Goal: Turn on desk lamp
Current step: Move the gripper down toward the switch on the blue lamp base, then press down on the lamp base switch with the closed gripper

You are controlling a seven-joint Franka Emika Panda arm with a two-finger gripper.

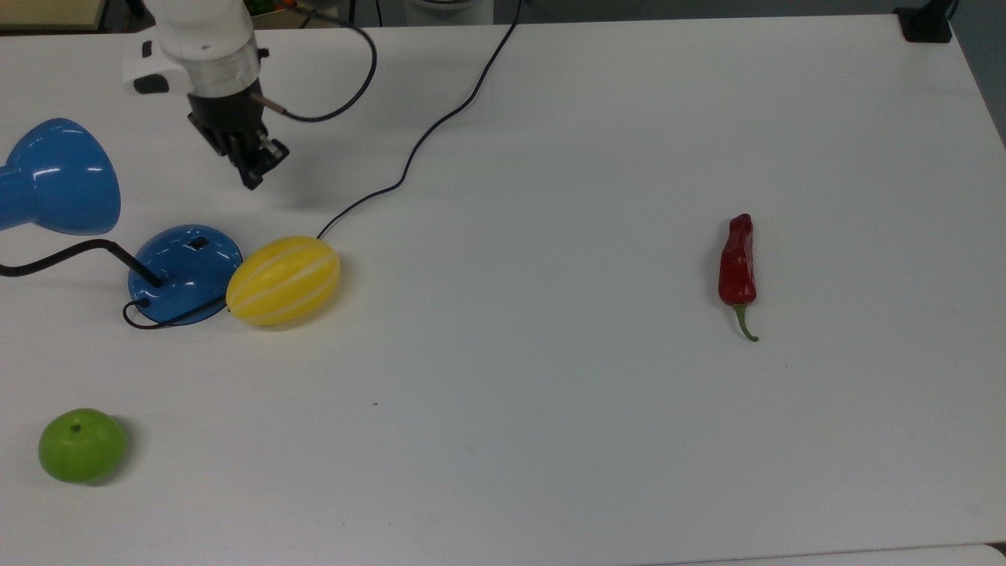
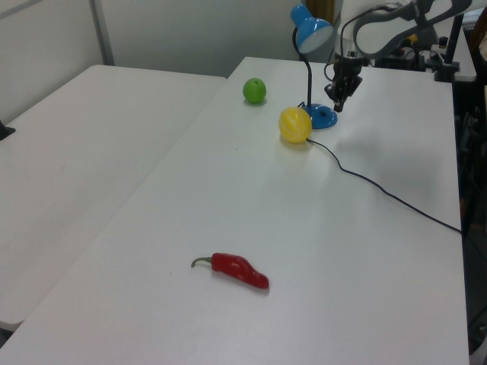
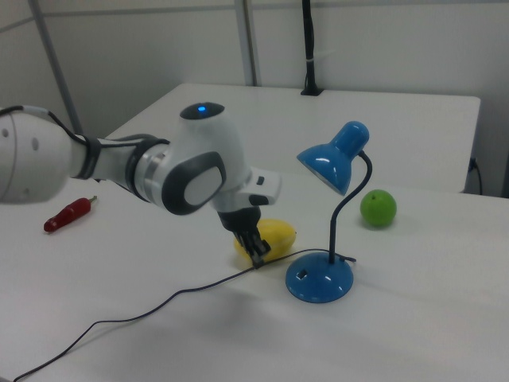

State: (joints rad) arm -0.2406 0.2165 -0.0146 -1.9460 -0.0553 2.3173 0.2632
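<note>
I have the gripper point(image 1: 253, 182) hanging over the white table point(image 1: 550, 196), pointed down, at about ten o'clock in the top view. Its fingers look pressed close together with nothing between them, tapering to a single dark tip in the top view and the right view.

The desk lamp point(image 1: 185, 271) sits at roughly nine o'clock in the top view, near the top view's left edge. Its round blue base rests flat on the table, and a small black switch point(image 1: 199, 244) shows on the dome's upper side. From the gripper tip, that switch lies toward seven o'clock, near but clearly apart. In the right view I see the gripper point(image 3: 258, 256) just to the left of the base point(image 3: 320, 280), above the table and not touching it. The black neck point(image 3: 350, 208) rises from the base and curves over to the blue cone shade point(image 3: 334, 160), which points down and toward the right view's left.

A yellow striped melon point(image 1: 284, 280) lies touching the base at its three o'clock side in the top view. The thin black cord point(image 1: 409, 161) loops round the base, passes by the melon and runs off toward twelve o'clock.

A green apple point(image 1: 82, 445) sits at eight o'clock, well apart from the lamp. A red chili pepper point(image 1: 737, 271) lies at three o'clock, stem pointing toward six.
</note>
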